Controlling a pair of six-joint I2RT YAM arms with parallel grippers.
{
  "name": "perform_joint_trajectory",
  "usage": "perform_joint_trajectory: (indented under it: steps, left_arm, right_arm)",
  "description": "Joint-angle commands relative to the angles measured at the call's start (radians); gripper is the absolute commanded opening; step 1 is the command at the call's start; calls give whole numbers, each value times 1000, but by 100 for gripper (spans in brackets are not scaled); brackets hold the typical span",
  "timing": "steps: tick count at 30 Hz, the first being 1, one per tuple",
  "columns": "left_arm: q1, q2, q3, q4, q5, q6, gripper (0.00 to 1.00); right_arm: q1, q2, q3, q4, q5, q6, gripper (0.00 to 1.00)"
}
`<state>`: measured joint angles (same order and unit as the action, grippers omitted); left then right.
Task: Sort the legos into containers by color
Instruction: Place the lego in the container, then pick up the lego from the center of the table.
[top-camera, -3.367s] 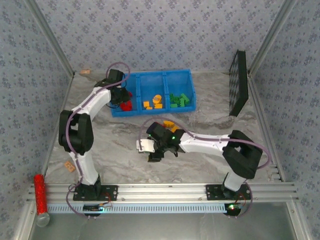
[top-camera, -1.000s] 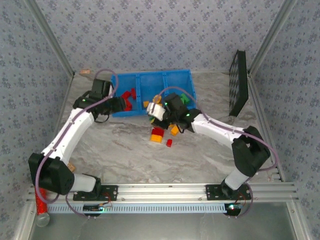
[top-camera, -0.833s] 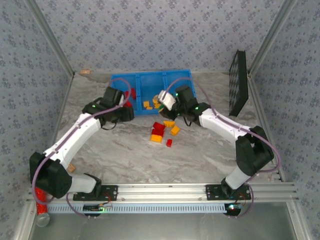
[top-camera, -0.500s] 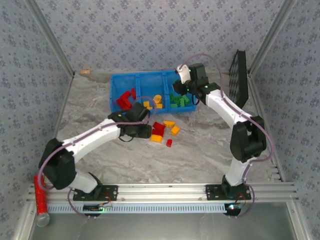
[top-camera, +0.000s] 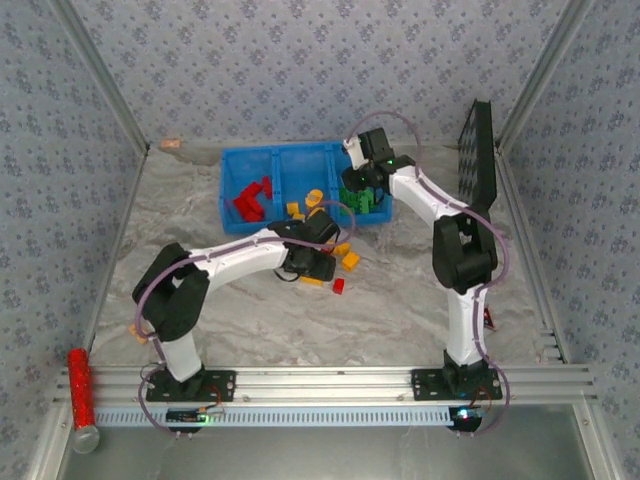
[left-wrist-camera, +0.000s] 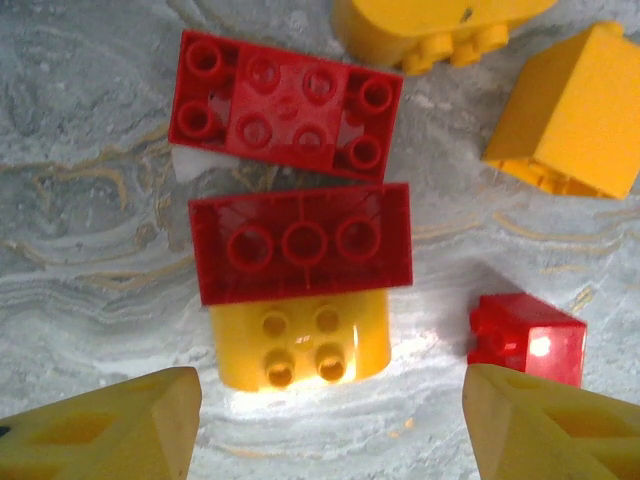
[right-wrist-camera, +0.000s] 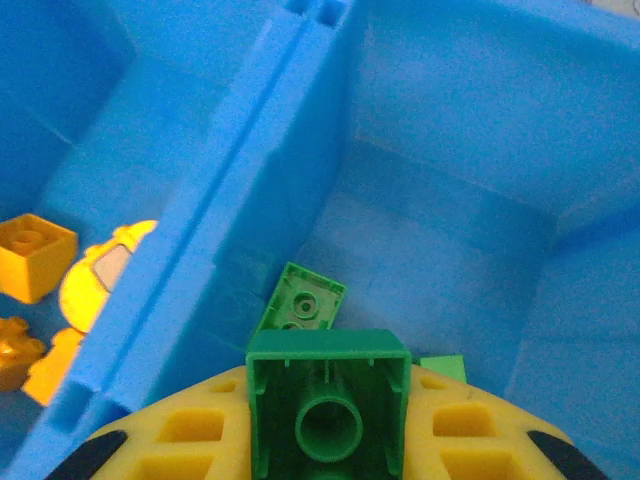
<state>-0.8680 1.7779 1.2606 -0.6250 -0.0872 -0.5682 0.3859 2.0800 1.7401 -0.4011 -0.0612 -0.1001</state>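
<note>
Glossy red and yellow plastic legos (top-camera: 350, 260) were scattered on a grey marbled tabletop (left-wrist-camera: 90, 250) at the centre of the overhead view, just below the containers (top-camera: 225, 195), a smooth, bright blue three-bin tray. The left gripper (left-wrist-camera: 330, 420) was spread wide, grasping nothing, above a studded red plate (left-wrist-camera: 285, 105), an upturned red brick (left-wrist-camera: 300, 245) and a rounded yellow brick (left-wrist-camera: 300, 345) lined up closely, with bare tabletop left of them. The right gripper (right-wrist-camera: 328, 445) was clenched on a square green brick (right-wrist-camera: 328, 400) over the right-hand bin beside the divider (right-wrist-camera: 230, 240), with open floor at the upper right.
</note>
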Motion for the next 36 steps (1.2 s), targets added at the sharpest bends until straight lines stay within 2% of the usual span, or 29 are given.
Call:
perform_joint_trajectory:
  steps: [1, 12, 19, 24, 36]
  left_arm:
    - [-10, 37, 34, -19, -3, 13, 70]
    - [-9, 117, 95, -92, -37, -1, 73]
    - [-10, 139, 93, -93, -44, -12, 73]
    - [-10, 151, 81, -83, -39, -19, 73]
    - [-3, 181, 43, -30, -20, -38, 69]
  right_arm:
    - [1, 28, 30, -43, 50, 3, 14]
    - [-1, 42, -1, -62, 21, 16, 26]
    - [-1, 27, -6, -70, 20, 10, 43]
    - [-2, -16, -36, -58, 24, 7, 49]
    - [-5, -172, -158, -33, 41, 23, 53]
